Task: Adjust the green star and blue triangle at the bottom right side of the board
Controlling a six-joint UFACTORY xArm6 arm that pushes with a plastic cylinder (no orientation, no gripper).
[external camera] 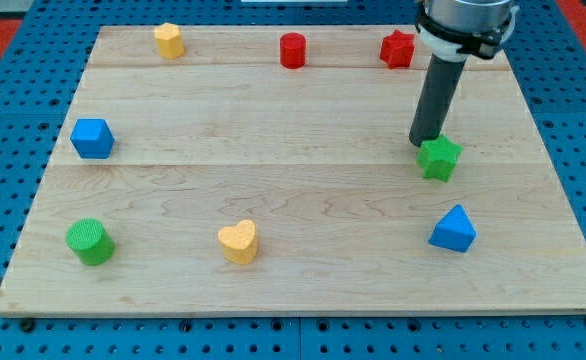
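The green star [439, 158] lies on the wooden board [293, 200] at the view's right, a little above the middle height. The blue triangle [454, 230] lies below it, near the bottom right. The two blocks are apart. My tip [425, 142] stands at the star's upper left edge, touching it or nearly so. The dark rod rises from there to the arm at the view's top right.
A red star [397, 49], a red cylinder [292, 50] and a yellow block [169, 41] line the top edge. A blue cube [92, 138] sits at the left, a green cylinder [90, 241] at the bottom left, a yellow heart [239, 241] at the bottom middle.
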